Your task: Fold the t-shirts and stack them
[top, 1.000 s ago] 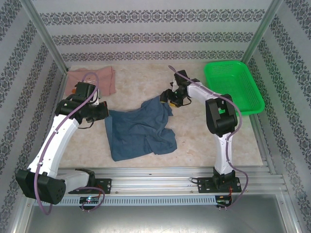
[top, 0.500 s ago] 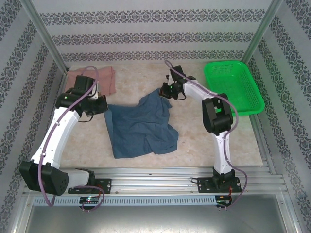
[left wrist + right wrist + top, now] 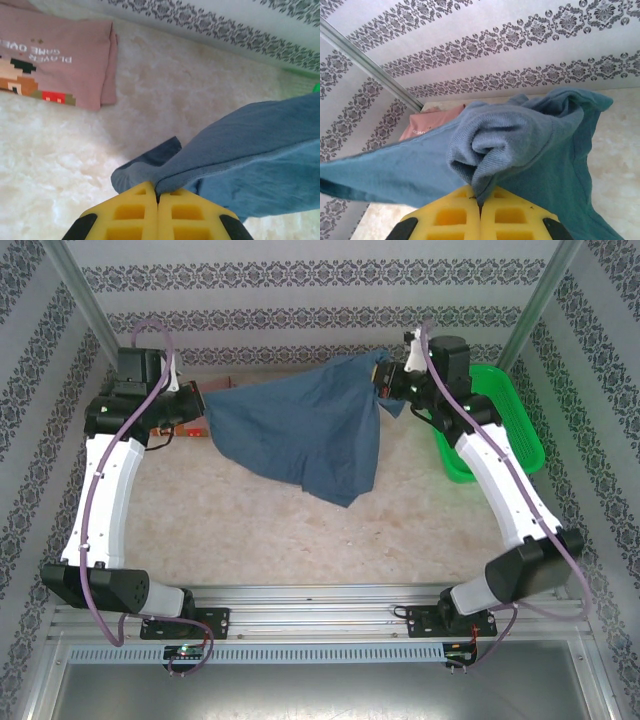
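Top view: you've got the blue shirt [image 3: 300,435] up off the table [image 3: 300,540] now, strung across the upper middle between the left gripper [image 3: 193,412] and right gripper [image 3: 388,390] instead of lying crumpled, so it looks ready to lay flat for folding. Left wrist: pads [image 3: 132,214] clamped on its edge at bottom centre, pink shirt [image 3: 55,57] lying upper left. Right wrist: pads [image 3: 452,217] pinched on a bunched corner, bottom centre.
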Robot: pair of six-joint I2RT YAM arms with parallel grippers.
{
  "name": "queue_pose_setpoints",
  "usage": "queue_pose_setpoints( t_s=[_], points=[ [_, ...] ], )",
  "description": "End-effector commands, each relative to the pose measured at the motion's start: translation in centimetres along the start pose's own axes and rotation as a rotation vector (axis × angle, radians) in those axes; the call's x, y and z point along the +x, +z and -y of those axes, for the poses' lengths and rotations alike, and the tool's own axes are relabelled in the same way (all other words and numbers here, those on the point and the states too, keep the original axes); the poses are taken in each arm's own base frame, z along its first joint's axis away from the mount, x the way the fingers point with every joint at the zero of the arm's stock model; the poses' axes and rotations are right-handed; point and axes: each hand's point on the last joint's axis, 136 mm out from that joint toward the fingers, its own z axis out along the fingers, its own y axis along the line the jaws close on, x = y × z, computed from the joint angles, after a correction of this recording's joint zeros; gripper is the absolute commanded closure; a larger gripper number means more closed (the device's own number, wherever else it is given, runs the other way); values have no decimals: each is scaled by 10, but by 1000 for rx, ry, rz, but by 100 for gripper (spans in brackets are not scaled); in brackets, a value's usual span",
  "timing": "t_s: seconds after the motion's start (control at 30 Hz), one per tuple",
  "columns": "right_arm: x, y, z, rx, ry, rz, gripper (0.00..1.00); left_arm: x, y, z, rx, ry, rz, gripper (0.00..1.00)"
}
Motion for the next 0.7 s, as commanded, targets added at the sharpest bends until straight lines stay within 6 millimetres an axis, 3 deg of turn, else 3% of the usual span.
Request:
queue_pose_setpoints(
  t_s=[0.0,0.07,0.17,0.23,0.33,0.4,0.47,0.53,0.67],
  points=[
    [40,-8,20,65,-25,-81,100,-1,-2,3,35,15,-5,100],
    [70,-16,20,45,-30,-131,100,12,5,4,63,-8,-30,100],
    [136,-22,23,37,-49,-247,100,50,19,-5,77,-74,-96,100],
    [190,-26,31,55,-6,-363,100,84,30,-12,94,-136,-164,100],
    [258,-35,28,32,25,-502,100,131,41,-25,83,-216,-249,100],
    [293,-45,20,-11,50,-599,91,159,45,-31,81,-261,-300,100],
    [315,-59,24,11,100,-679,74,182,47,-40,54,-284,-345,100],
    [323,-72,25,15,153,-710,59,200,49,-47,33,-302,-370,100],
    [301,-91,35,62,221,-610,38,227,54,-62,-19,-321,-418,100]
  ],
)
